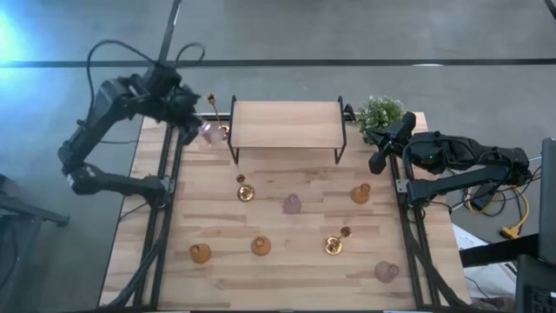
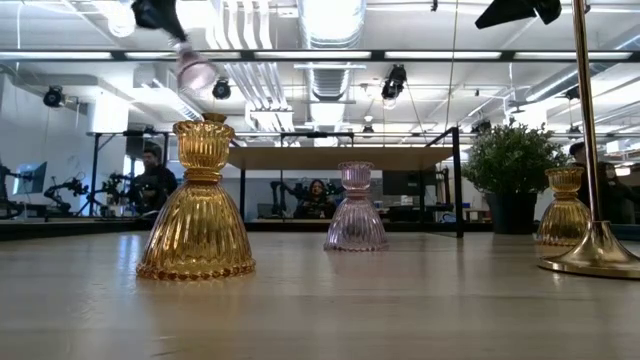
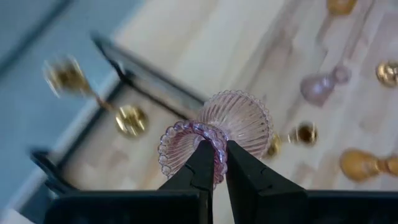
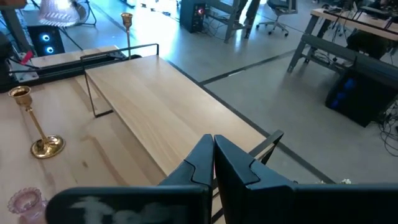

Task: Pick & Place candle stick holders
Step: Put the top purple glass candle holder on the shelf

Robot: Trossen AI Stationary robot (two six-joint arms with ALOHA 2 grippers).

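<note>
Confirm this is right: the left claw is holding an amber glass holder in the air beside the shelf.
Not quite. The holder clamped in the left claw is pink, not amber, as the left wrist view shows. The rest holds: it is lifted off the table, beside the shelf.

A pink ribbed glass holder (image 1: 211, 132) hangs tilted above the table's 11 o'clock corner, pinched at its rim. One gold candlestick shows just beside it. A second gold candlestick (image 1: 246, 190) stands left of centre, and a third (image 1: 334, 243) stands toward 5 o'clock. A pink holder (image 1: 292, 204) stands upright at the centre; another pink one (image 1: 386, 271) sits at 5 o'clock. Amber holders stand at 3 o'clock (image 1: 360, 193), 6 o'clock (image 1: 261, 246) and 7 o'clock (image 1: 201, 253).
</note>
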